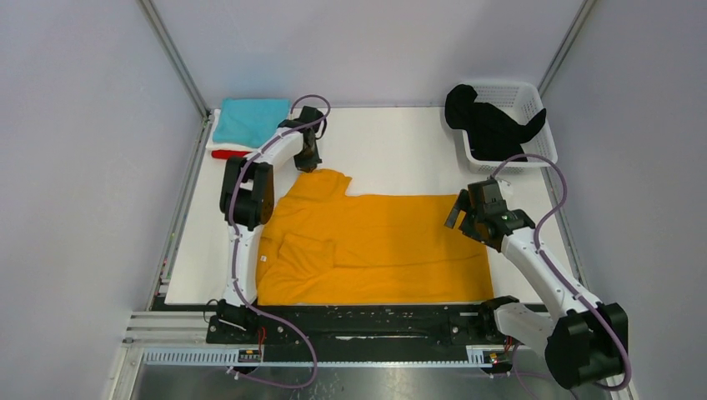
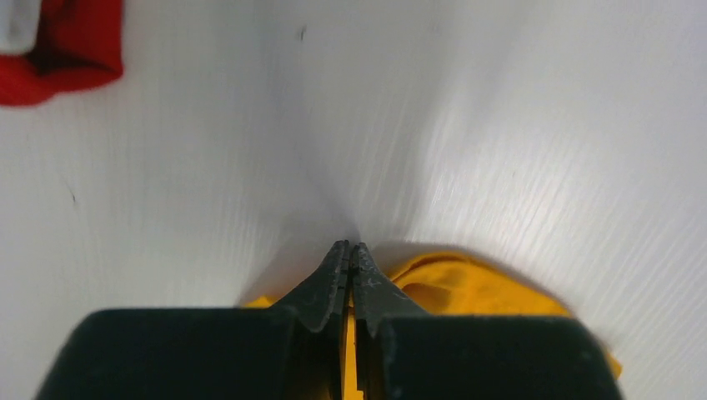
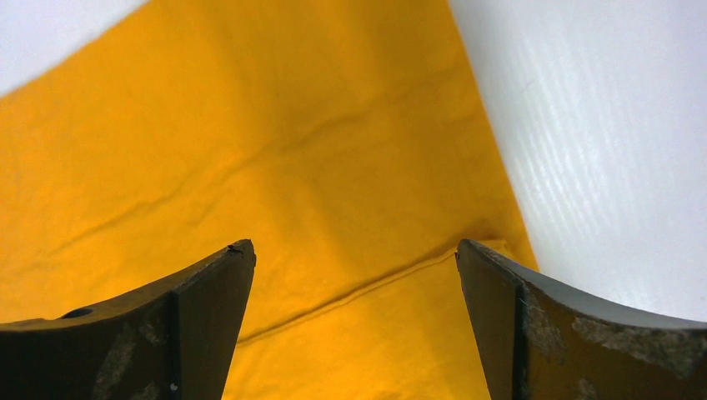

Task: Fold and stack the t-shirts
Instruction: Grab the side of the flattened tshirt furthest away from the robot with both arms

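From above, the mustard-orange t-shirt [image 1: 375, 246] is lying spread across the near half of the white table [image 1: 392, 150]. The left gripper [image 1: 310, 158] is sitting at its far left sleeve and the right gripper [image 1: 461, 212] at its right edge. A folded teal t-shirt [image 1: 248, 121] is resting on a white and a red t-shirt [image 1: 225, 154] in the far left corner, and a black t-shirt [image 1: 488, 125] is spilling from the basket [image 1: 521, 92].

In the left wrist view, the fingers are pressing together (orange cloth is showing between them), pinching the shirt's edge.

In the right wrist view, the fingers are standing wide apart, holding nothing, over the shirt's hemmed corner.
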